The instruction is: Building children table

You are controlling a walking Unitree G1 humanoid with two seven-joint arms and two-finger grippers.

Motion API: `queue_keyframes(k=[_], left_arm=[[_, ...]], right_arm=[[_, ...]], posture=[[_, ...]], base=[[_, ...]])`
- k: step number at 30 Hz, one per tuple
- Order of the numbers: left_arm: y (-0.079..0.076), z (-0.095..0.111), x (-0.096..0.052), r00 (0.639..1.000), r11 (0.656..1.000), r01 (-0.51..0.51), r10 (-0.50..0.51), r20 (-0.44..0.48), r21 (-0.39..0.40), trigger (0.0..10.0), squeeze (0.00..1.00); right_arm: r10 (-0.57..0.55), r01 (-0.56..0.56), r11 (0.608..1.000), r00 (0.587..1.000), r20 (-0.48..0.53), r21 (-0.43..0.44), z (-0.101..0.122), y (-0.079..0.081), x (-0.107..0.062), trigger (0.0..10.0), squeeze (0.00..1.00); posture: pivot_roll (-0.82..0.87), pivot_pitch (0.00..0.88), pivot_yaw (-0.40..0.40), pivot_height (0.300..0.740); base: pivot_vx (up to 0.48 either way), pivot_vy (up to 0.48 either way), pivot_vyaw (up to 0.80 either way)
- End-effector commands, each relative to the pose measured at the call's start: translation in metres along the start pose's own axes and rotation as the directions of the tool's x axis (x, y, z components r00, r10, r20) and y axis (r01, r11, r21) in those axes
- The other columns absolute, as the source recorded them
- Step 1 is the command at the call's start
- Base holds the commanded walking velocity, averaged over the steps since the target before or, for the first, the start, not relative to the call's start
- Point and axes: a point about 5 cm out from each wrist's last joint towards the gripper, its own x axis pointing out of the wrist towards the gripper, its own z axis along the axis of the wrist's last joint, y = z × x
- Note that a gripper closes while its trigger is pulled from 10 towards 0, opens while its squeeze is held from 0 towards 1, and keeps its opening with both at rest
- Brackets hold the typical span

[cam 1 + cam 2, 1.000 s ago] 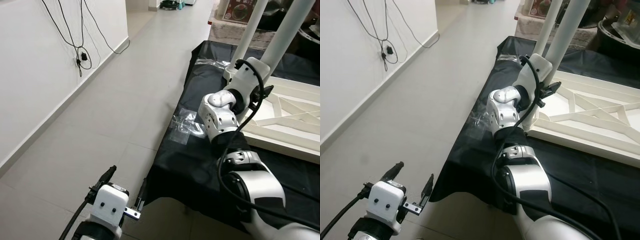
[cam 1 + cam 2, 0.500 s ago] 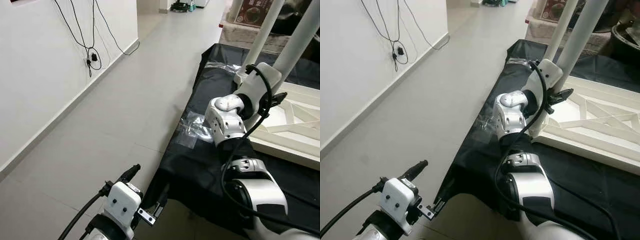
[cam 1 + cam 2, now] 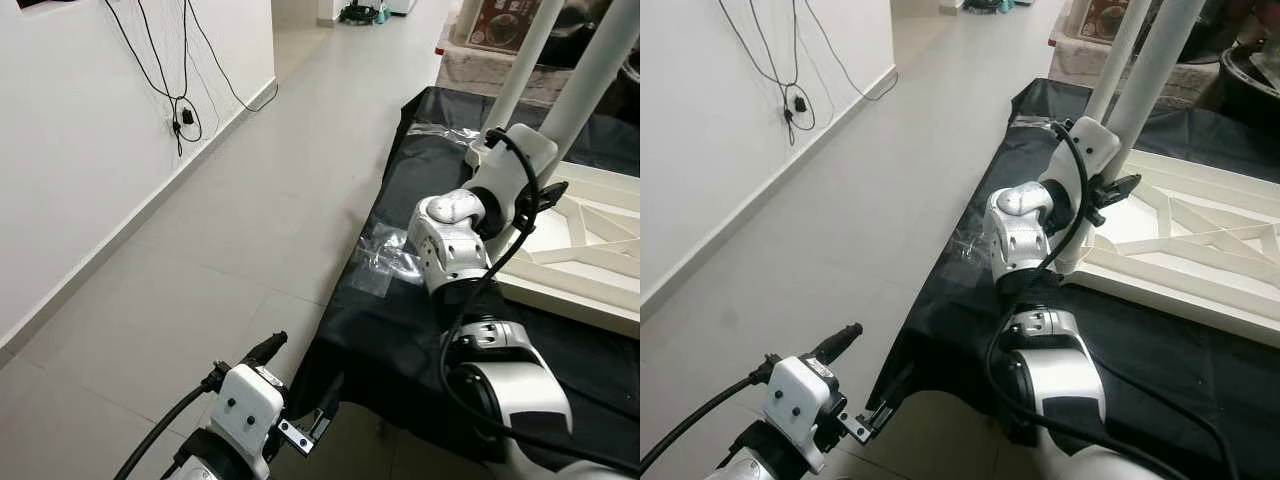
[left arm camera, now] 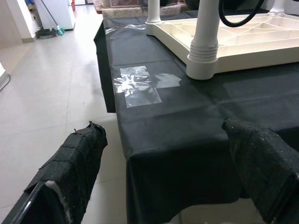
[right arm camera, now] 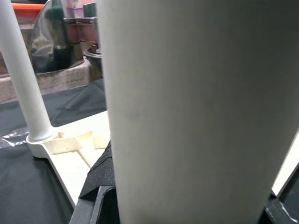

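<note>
A white children's table top (image 3: 590, 262) lies upside down on a black cloth (image 3: 400, 335). White legs stand upright on it, among them a near leg (image 3: 602, 68) and a far leg (image 3: 527, 45). My right gripper (image 3: 538, 190) is wrapped around the near leg partway up and shut on it. In the right wrist view that leg (image 5: 187, 116) stands between the black fingers (image 5: 96, 184), with the far leg (image 5: 23, 79) behind. My left gripper (image 3: 297, 372) hangs low by the cloth's front corner, open and holding nothing. Its fingertips (image 4: 70, 161) frame the cloth edge.
A crumpled clear plastic sheet (image 3: 385, 255) lies on the cloth near its left edge. Grey tiled floor (image 3: 230, 230) stretches to the left, up to a white wall with dangling black cables (image 3: 180, 100). A box (image 3: 505, 20) and a dark tub (image 3: 1250, 70) stand behind the cloth.
The camera has shifted. My left gripper has risen and moved right, close to the cloth's front corner. The right gripper stays on the near leg.
</note>
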Motion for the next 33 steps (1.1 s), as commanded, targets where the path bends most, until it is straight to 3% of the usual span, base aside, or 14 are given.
queue_keyframes(k=[1,3,4,5,6,7,10,11,12,20,33], left_arm=[[-0.001,-0.007,-0.001,0.999,1.0,0.007,-0.007,-0.031,0.003,10.0,0.0],[-0.001,-0.007,-0.001,0.999,1.0,0.005,-0.005,-0.032,0.002,10.0,0.0],[0.0,-0.007,-0.002,0.999,1.0,0.003,-0.003,-0.033,0.001,10.0,0.0],[0.0,-0.007,-0.002,0.999,1.0,0.003,-0.003,-0.033,0.001,10.0,0.0],[0.0,-0.008,-0.002,0.999,1.0,0.001,-0.001,-0.034,0.0,10.0,0.0],[0.0,-0.008,-0.002,0.999,1.0,-0.002,0.002,-0.035,0.0,10.0,0.0],[0.0,-0.009,-0.002,0.999,1.0,-0.006,0.006,-0.037,0.0,10.0,0.0],[0.0,-0.009,-0.002,0.999,1.0,-0.008,0.008,-0.038,0.0,10.0,0.0],[0.0,-0.009,-0.002,0.999,1.0,-0.01,0.01,-0.038,0.0,10.0,0.0],[0.001,-0.01,-0.002,0.999,1.0,-0.016,0.015,-0.039,0.0,10.0,0.0],[0.004,-0.011,-0.001,0.999,1.0,-0.028,0.028,-0.039,0.003,10.0,0.0]], right_arm=[[-0.049,0.027,0.984,0.991,-0.126,-0.178,-0.047,-0.016,0.004,10.0,0.0],[-0.042,0.019,0.984,0.991,-0.13,-0.176,-0.048,-0.015,0.003,10.0,0.0],[-0.038,0.014,0.985,0.99,-0.135,-0.175,-0.048,-0.015,0.003,10.0,0.55],[-0.038,0.014,0.985,0.99,-0.135,-0.175,-0.048,-0.015,0.003,10.0,0.55],[-0.035,0.011,0.985,0.99,-0.138,-0.172,-0.048,-0.015,0.003,10.0,0.9],[-0.029,0.005,0.986,0.989,-0.143,-0.165,-0.048,-0.014,0.002,10.0,1.0],[-0.023,0.001,0.987,0.991,-0.135,-0.158,-0.047,-0.013,0.002,10.0,1.0],[-0.014,-0.007,0.988,0.991,-0.135,-0.154,-0.046,-0.012,0.001,10.0,0.04],[-0.01,-0.011,0.988,0.991,-0.132,-0.153,-0.046,-0.012,0.0,10.0,0.0],[0.012,-0.032,0.989,0.991,-0.135,-0.144,-0.046,-0.01,-0.003,10.0,0.0],[0.173,-0.203,0.968,0.967,-0.187,-0.15,-0.06,-0.005,-0.037,10.0,0.0]], posture=[[0.15,0.152,-0.007,0.74],[0.15,0.149,-0.008,0.74],[0.15,0.149,-0.008,0.74],[0.15,0.149,-0.008,0.74],[0.15,0.146,-0.008,0.74],[0.15,0.146,-0.008,0.74],[0.15,0.146,-0.008,0.74],[0.15,0.146,-0.008,0.74],[0.15,0.146,-0.008,0.74],[0.14,0.143,-0.007,0.74],[0.14,0.144,-0.006,0.74]], base=[[0.0,0.0,0.0],[0.0,0.0,0.0],[0.0,0.0,0.0],[0.0,0.0,0.0],[0.0,0.0,0.0],[0.0,0.0,0.0],[0.0,0.0,0.0],[0.0,0.0,0.0],[0.0,0.0,0.0],[0.0,0.0,0.0],[0.0,0.0,0.0]])
